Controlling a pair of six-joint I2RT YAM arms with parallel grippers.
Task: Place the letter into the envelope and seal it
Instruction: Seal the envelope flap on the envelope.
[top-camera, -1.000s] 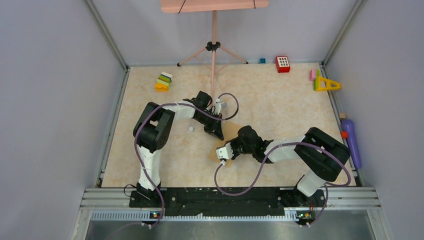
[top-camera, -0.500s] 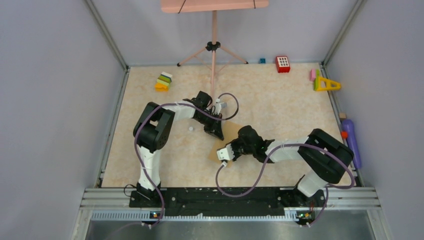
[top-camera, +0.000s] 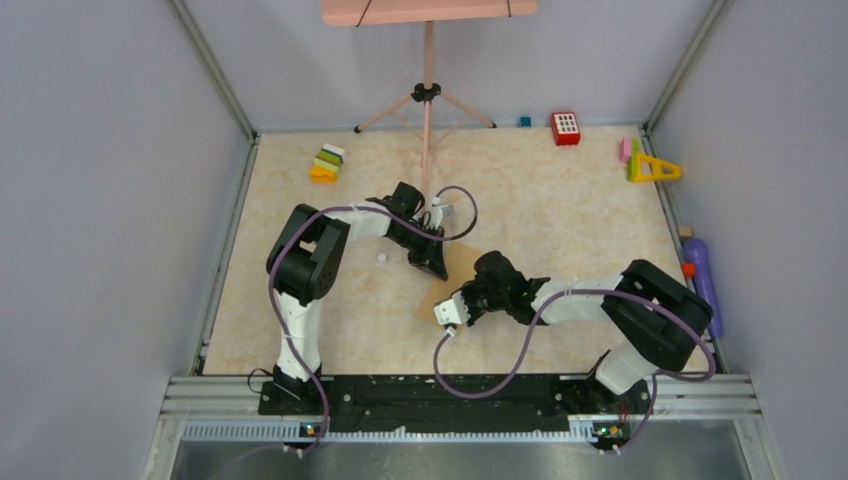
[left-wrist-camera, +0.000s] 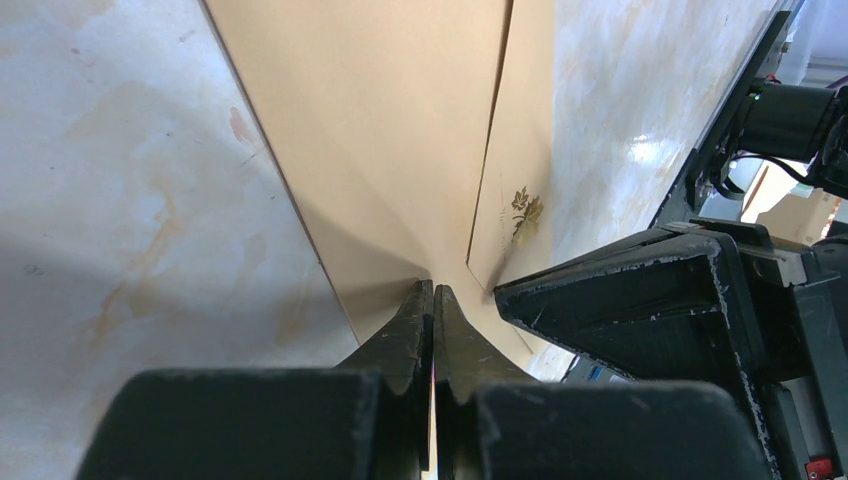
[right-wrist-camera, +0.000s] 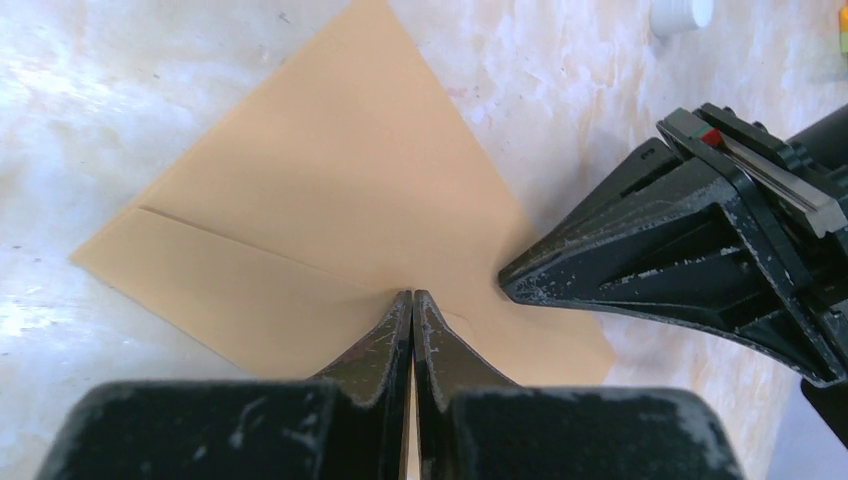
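Observation:
The brown envelope (top-camera: 458, 263) lies flat on the marbled table between my two arms, with its flap folded down. A small gold leaf mark (left-wrist-camera: 525, 208) shows near the flap's seam. My left gripper (top-camera: 437, 268) is shut, its tips pressed onto the envelope (left-wrist-camera: 380, 130) with nothing between them. My right gripper (top-camera: 478, 284) is also shut, its tips resting on the envelope (right-wrist-camera: 320, 200) close to the flap's point. The two tips stand a short way apart. The letter is hidden.
A small white cap (top-camera: 381, 258) lies left of the envelope. At the back stand a pink tripod (top-camera: 426, 100), stacked coloured blocks (top-camera: 327, 162), a red block (top-camera: 566, 128) and a yellow triangle (top-camera: 652, 168). A purple bottle (top-camera: 702, 280) lies along the right wall.
My right wrist has slid a little toward the near side over the envelope, and its elbow has shifted right. The left arm has stayed still. Both grippers remain shut.

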